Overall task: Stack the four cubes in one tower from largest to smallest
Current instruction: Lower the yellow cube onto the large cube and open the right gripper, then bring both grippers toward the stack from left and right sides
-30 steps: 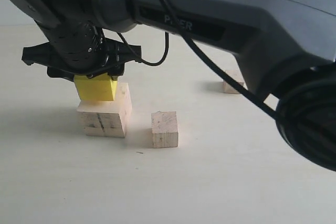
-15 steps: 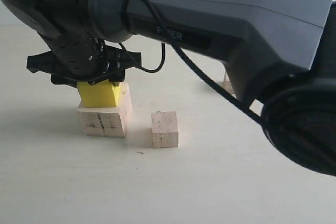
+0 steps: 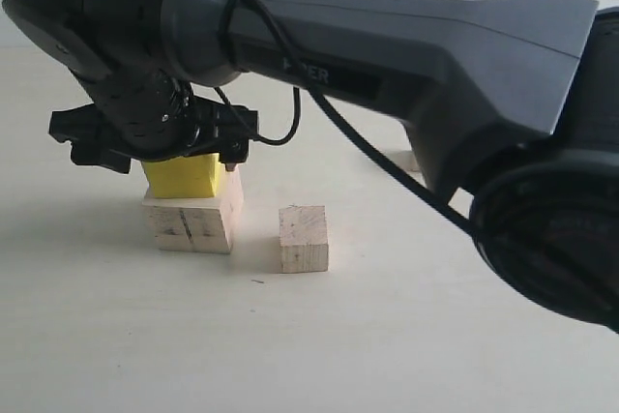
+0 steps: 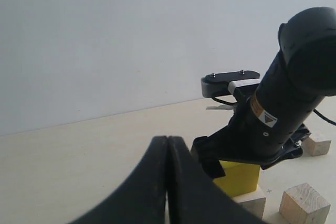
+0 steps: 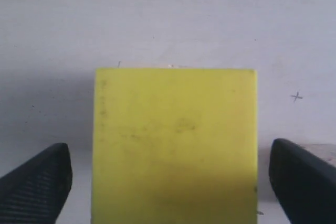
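The bright yellow cube (image 3: 182, 177) rests on the large pale wood cube (image 3: 193, 220) at the left, a two-cube tower. My right gripper (image 3: 164, 156) straddles the yellow cube (image 5: 176, 140) and is open, with a gap between each finger (image 5: 39, 182) and the cube's sides. The medium wood cube (image 3: 304, 238) stands on the table just right of the stack. Far back, the small wood cube (image 3: 401, 160) is partly hidden behind the right arm. My left gripper (image 4: 168, 141) is shut and empty, held off to the side and looking at the stack (image 4: 239, 177).
The right arm's thick dark body (image 3: 435, 55) crosses the upper exterior view and its base (image 3: 551, 239) fills the right side. A pale tabletop (image 3: 290, 345) and white wall (image 4: 131, 40) surround the cubes.
The right jaws have spread apart and let go of the yellow cube, which now sits flat on the large wood cube. The left gripper has stayed shut.
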Robot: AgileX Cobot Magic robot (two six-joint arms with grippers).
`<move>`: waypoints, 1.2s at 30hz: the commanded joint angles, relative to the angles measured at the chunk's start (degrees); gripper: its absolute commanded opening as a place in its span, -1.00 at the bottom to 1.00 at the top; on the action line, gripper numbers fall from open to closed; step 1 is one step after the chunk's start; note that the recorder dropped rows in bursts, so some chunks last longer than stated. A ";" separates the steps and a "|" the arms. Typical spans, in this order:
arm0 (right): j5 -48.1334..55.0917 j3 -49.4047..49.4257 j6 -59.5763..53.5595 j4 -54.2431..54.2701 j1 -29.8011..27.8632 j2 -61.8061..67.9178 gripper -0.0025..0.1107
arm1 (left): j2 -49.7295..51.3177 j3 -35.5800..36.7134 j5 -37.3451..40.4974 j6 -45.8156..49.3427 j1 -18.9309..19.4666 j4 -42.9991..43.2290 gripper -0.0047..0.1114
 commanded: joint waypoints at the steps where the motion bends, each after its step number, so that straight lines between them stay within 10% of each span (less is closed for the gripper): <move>1: -0.10 -0.19 0.13 -0.45 0.08 -1.52 0.78 | -0.29 0.18 -0.44 -0.10 -0.06 0.21 -0.92; 15: -0.10 -0.19 -21.99 -5.29 0.08 -17.56 0.78 | 5.82 0.28 1.48 -4.21 -0.06 0.52 -0.92; 26: -0.10 14.97 -29.00 -9.70 -3.98 -30.55 0.69 | 36.94 -4.86 3.71 -18.22 0.42 0.39 -0.92; 36: -7.81 40.16 -31.06 -8.23 -12.70 -45.81 0.46 | 64.29 -13.40 -2.59 -1.65 14.66 -21.05 -0.92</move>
